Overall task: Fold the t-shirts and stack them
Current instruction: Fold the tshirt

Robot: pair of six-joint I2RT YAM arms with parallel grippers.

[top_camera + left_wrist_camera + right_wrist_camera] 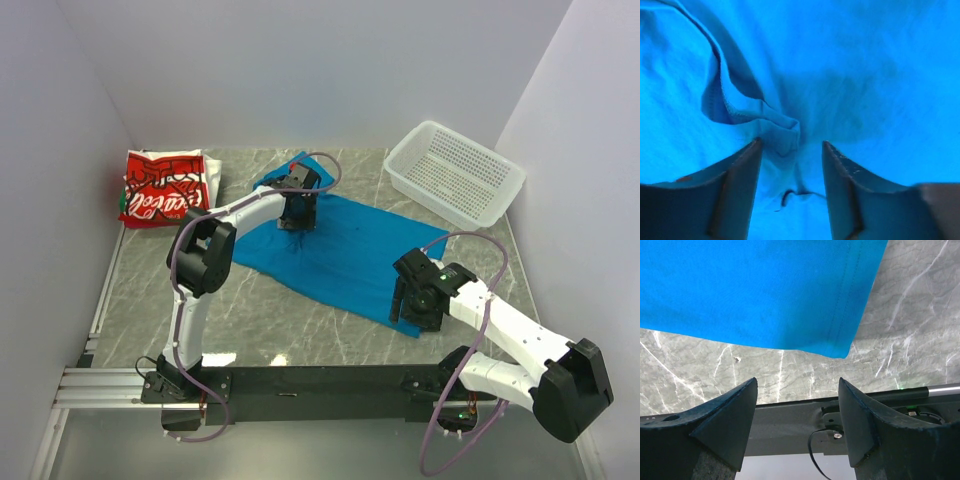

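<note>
Right wrist view: the right fingers (732, 412) are spread, holding nothing, and hover over bare desk (910, 315) just near of the blue shirt's (750, 290) near-right hem corner. The shirt lies open across the middle of the desk, slanting from far left to near right, not yet folded. Farther in, the left fingers (740, 172) are also spread and pressed down into the far-left part of the shirt, straddling a small ridge of cloth beside a stitched edge.

My reading is that the first fold is being set up: each arm is going for a grip on one end. The next move calls for the right fingers to slide under the corner and close on it, and the left to move off that ridge to another part of the shirt.

Whether the stitched edge is a sleeve or the collar is hard to tell. The left arm hides part of the shirt.

At the far left sits the folded red shirt (160, 188); the basket (400, 170) is far right.
</note>
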